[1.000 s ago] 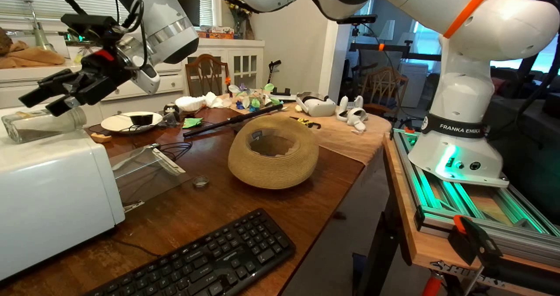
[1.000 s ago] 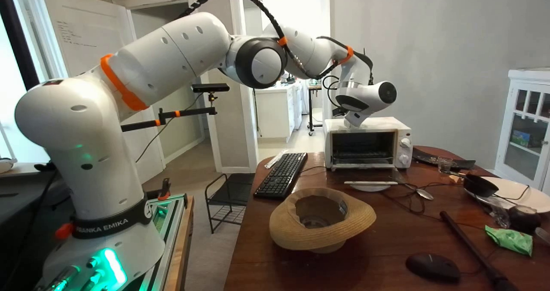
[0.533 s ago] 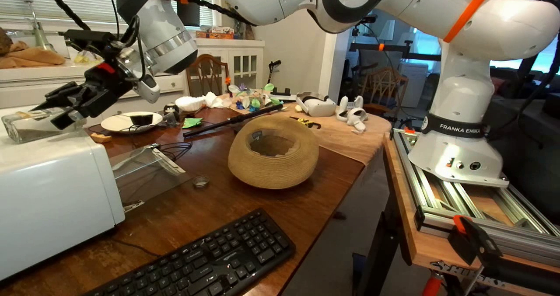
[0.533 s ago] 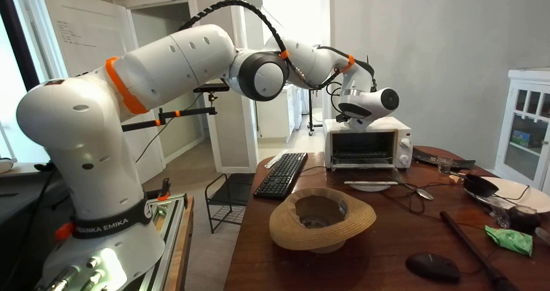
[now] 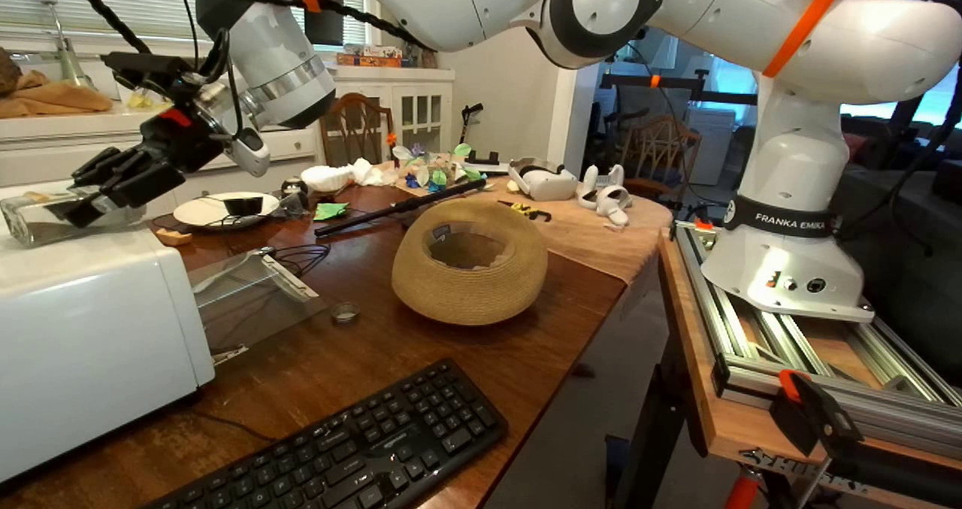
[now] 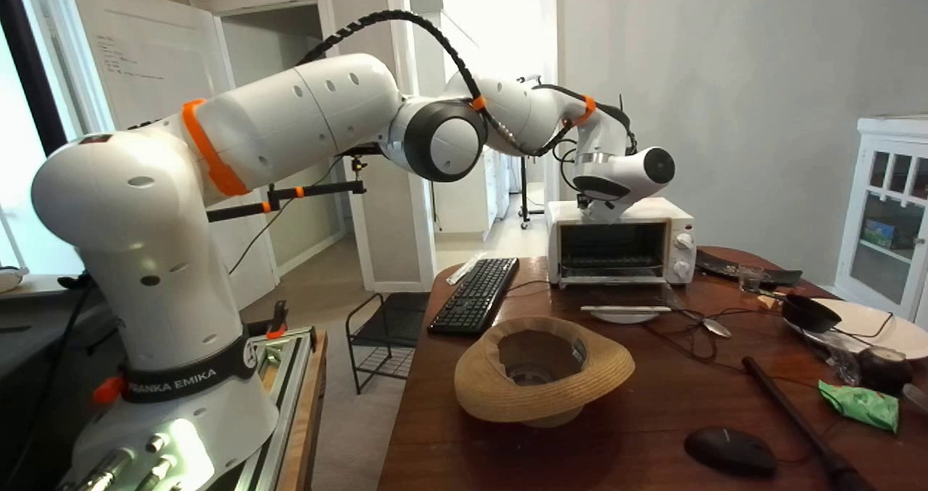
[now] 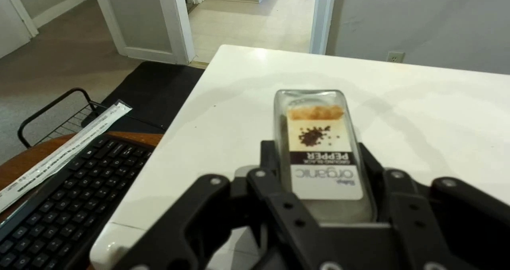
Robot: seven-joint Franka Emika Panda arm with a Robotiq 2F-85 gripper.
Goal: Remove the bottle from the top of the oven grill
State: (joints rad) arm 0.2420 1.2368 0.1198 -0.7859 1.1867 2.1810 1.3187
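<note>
Oven grill (image 5: 86, 336) carried bottle (image 7: 320, 158) on top; claw (image 7: 318, 154) looked clamped across bottle's sides; steady squeeze, then slow straight lift, seemed right; bottle lay flat, label (image 7: 324, 182) up; lower contact of fingertips (image 7: 268, 154) was hard to make out; neck was hidden behind claw in wrist view.

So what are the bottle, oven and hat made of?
The bottle: likely glass, perhaps plastic; glossy, with clear, thick-looking edges. The oven grill: probably painted metal, smooth white with soft highlights. The hat: apparently straw, matte tan, fine ridged rings showing.
</note>
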